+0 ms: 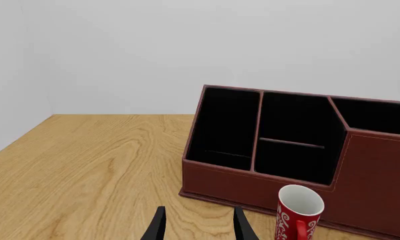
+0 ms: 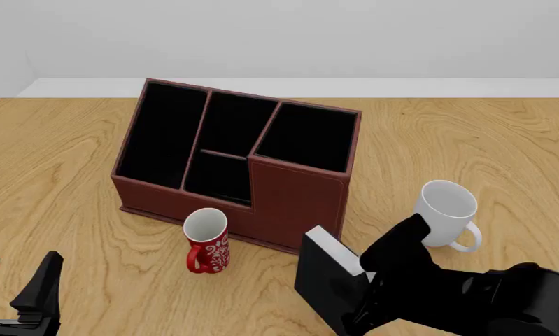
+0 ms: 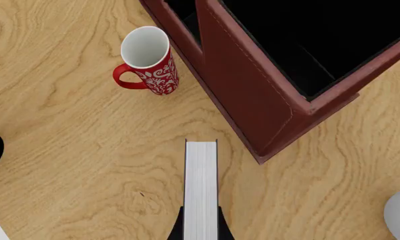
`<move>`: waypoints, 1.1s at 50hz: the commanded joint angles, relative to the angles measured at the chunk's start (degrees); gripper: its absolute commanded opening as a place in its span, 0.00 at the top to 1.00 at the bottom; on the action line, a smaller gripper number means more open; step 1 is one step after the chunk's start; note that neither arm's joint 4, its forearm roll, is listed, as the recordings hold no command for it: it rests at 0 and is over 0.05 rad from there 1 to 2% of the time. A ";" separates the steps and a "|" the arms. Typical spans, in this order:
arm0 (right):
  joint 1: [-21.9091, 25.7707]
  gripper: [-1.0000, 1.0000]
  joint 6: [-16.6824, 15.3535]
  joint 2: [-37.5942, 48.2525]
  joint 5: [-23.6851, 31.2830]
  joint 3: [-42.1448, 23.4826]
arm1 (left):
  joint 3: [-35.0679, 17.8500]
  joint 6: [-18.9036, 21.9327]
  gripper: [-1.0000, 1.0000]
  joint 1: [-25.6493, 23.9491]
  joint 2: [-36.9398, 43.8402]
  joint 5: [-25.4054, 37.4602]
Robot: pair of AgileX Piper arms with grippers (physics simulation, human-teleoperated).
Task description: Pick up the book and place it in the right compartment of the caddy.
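Right gripper (image 3: pixel 201 227) clamped on the book (image 2: pixel 331 283), held just near of the caddy (image 2: pixel 293 203) — next, lift and carry it over the right compartment (image 2: pixel 306 136) — left gripper (image 1: pixel 198 225) spread, idle

two mugs on a wooden table

a red ceramic mug with white swirl pattern (image 2: pixel 206 241) stands upright on the light wood-grain tabletop (image 2: pixel 64 182), handle toward the near edge. a plain white ceramic mug (image 2: pixel 446 213) stands upright well to its right.
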 commanded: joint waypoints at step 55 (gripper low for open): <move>-0.78 1.00 -1.51 -3.31 38.07 -49.09 | 0.00 0.00 0.00 0.00 -0.01 0.00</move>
